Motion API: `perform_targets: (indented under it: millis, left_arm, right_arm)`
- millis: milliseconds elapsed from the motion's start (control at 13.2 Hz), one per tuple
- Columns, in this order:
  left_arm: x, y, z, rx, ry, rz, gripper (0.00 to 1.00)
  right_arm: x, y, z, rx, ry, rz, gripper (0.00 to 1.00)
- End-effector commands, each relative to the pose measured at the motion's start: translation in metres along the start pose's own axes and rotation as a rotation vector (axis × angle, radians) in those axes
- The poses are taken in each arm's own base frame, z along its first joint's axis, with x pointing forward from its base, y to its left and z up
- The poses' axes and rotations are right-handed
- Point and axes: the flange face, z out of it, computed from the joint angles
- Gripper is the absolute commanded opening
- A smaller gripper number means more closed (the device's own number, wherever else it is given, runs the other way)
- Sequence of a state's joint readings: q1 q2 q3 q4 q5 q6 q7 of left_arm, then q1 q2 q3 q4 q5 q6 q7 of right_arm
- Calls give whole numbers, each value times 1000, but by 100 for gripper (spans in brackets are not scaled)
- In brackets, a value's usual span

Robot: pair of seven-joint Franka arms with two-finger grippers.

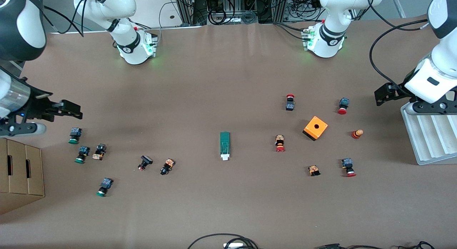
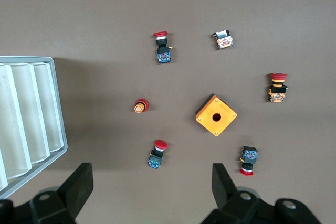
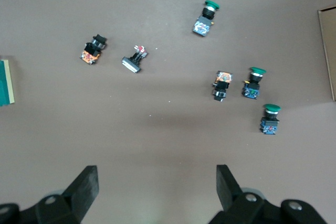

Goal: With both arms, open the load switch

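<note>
Grippers are both hanging wide open, holding nothing: the right gripper (image 1: pixel 73 111) toward its arm's end of the table from the load switch (image 1: pixel 224 145), the left gripper (image 1: pixel 383 93) toward the other end. Load switch is lying mid-table with bare surface all around, the orange cube (image 1: pixel 315 128) well apart from it.

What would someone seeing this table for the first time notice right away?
The orange cube with a hole stands out among red-capped buttons toward the left arm's end of the table. The dark-green load switch lies alone mid-table, untouched. Both pincers wait open at the table's ends: the left pincer beside a white ridged tray, the right pincer above green-capped buttons.
</note>
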State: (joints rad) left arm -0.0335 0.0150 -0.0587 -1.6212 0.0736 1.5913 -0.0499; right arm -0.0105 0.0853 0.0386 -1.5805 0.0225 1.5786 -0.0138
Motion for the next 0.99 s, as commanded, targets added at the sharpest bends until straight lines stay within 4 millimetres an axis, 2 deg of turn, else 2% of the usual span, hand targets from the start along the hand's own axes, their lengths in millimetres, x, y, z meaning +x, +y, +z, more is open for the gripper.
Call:
perform_targets:
  millis: [0,152,304,380,532,608,684,912]
  left_arm:
    - [-3,1,-1,-1,-30,-24,100]
    - [0,4,3,4,-42,-21,100]
    - [-5,15,6,-1,-64,-5,100]
    - [-5,34,6,-10,-62,21,100]
    - [-5,55,5,-14,-52,-14,100]
    - [-7,77,5,-31,-46,-31,100]
    - [-6,87,4,-42,-38,-54,100]
    - [-5,145,8,-80,13,-118,100]
  right_arm:
    - [1,-16,1,-3,2,-16,100]
    - [1,-16,0,-3,4,-26,100]
    - [1,-16,-1,-3,7,-26,100]
    - [0,-17,-2,-7,8,-29,100]
    - [1,-11,-3,5,12,-17,100]
    - [2,-10,-1,7,9,-13,100]
    - [4,-8,0,13,12,-5,100]
    - [4,5,-1,18,16,25,100]
